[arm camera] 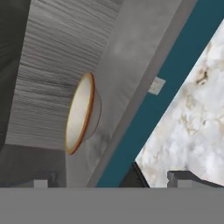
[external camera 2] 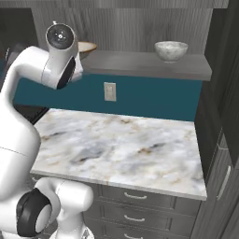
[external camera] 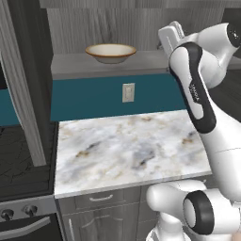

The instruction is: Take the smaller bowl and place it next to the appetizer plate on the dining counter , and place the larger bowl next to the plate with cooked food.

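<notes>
The larger bowl (external camera: 110, 52), cream inside with an orange-brown rim, stands on a grey shelf (external camera: 75, 63) above the worktop. The arm partly hides the larger bowl (external camera 2: 88, 46) in the right base view. In the rolled hand view the larger bowl (arm camera: 81, 113) appears on its side, some way ahead. The smaller bowl (external camera 2: 171, 50), marbled grey-white, sits further right on the same shelf (external camera 2: 140, 63). My gripper (arm camera: 111, 181) is open and holds nothing, raised near shelf height between the two bowls. The appetizer plate, the plate with cooked food and the dining counter are out of view.
A marble worktop (external camera: 127, 150) over grey drawers (external camera 2: 135, 196) lies below the shelf. A teal wall with an outlet (external camera: 128, 92) backs it. A dark stove (external camera: 23, 160) adjoins on the left and a tall dark cabinet (external camera 2: 224, 116) on the right.
</notes>
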